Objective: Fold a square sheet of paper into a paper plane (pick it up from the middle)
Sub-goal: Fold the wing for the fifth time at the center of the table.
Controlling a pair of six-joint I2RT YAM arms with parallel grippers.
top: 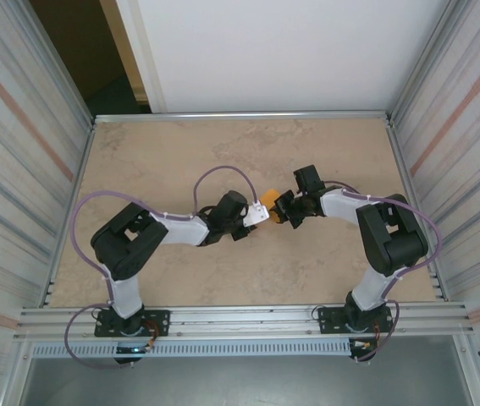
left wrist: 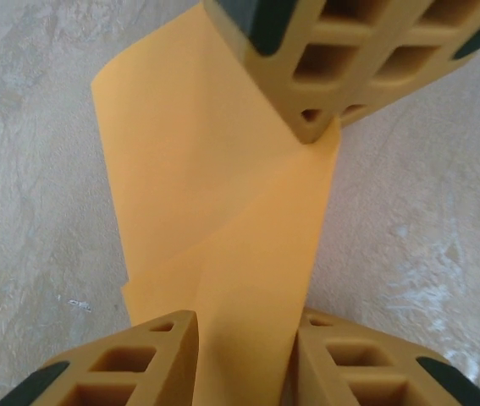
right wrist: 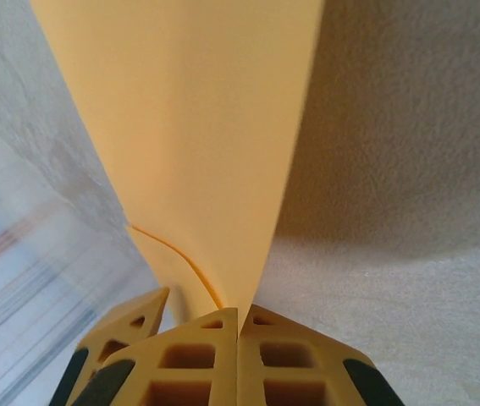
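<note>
The orange sheet of paper (top: 268, 197) is folded into a narrow creased strip and hangs above the table between my two grippers. My right gripper (top: 284, 207) is shut on one tapered end of it; in the right wrist view the paper (right wrist: 197, 127) fans upward from the pinched jaws of that gripper (right wrist: 240, 311). In the left wrist view the paper (left wrist: 223, 194) runs from the right gripper's fingers (left wrist: 311, 127) at the top down between the fingers of my left gripper (left wrist: 248, 320). Those fingers stand apart, one on each side of the strip. In the top view my left gripper (top: 261, 213) faces the right one.
The beige stone-patterned tabletop (top: 240, 279) lies below the paper. Pale striped walls (top: 19, 169) close in both sides and a white panel (top: 282, 51) stands behind. Both arms reach inward to the table's middle, their cables (top: 223, 173) looping above them.
</note>
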